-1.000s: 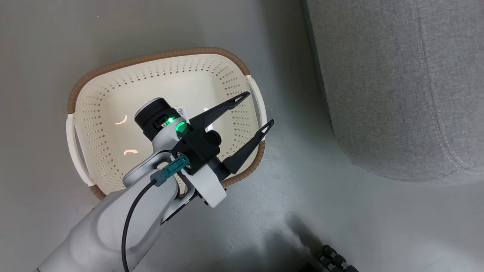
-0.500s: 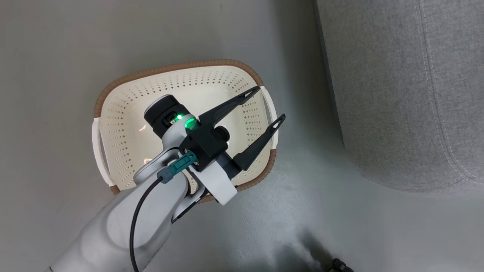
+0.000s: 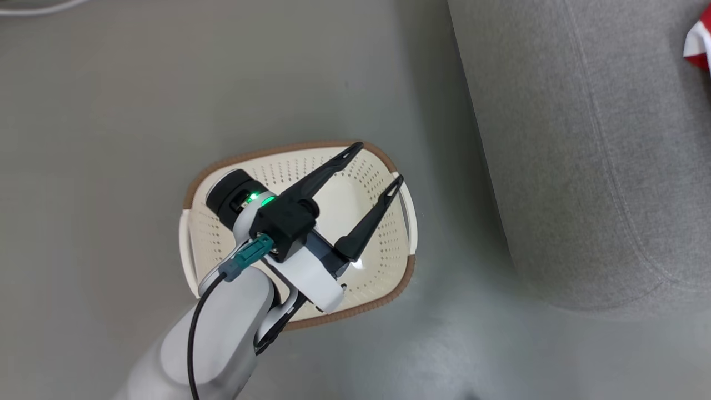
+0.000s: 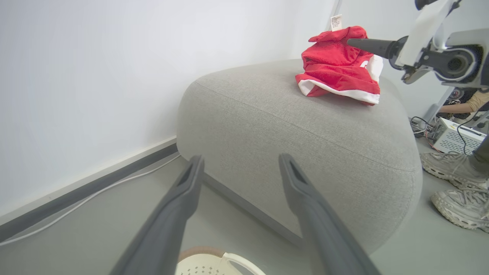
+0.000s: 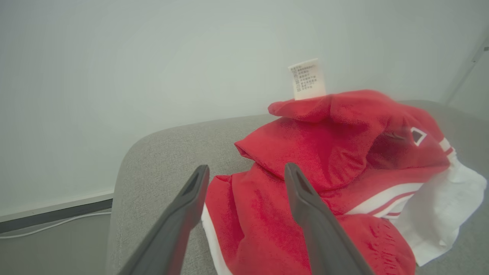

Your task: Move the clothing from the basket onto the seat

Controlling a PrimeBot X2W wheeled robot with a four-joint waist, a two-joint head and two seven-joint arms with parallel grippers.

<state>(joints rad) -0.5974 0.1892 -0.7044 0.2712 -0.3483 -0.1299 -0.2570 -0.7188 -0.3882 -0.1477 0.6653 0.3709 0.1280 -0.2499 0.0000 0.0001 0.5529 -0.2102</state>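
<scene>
Newly in view: clothing (image 3: 701,41) on seat (image 3: 583,166).

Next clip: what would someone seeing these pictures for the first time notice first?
The bright red clothing with white trim stands out most, heaped on top of the grey seat with a white care tag sticking up. The right gripper is open right beside it. Next comes the left gripper, open above the cream basket on the floor beside the seat.
</scene>
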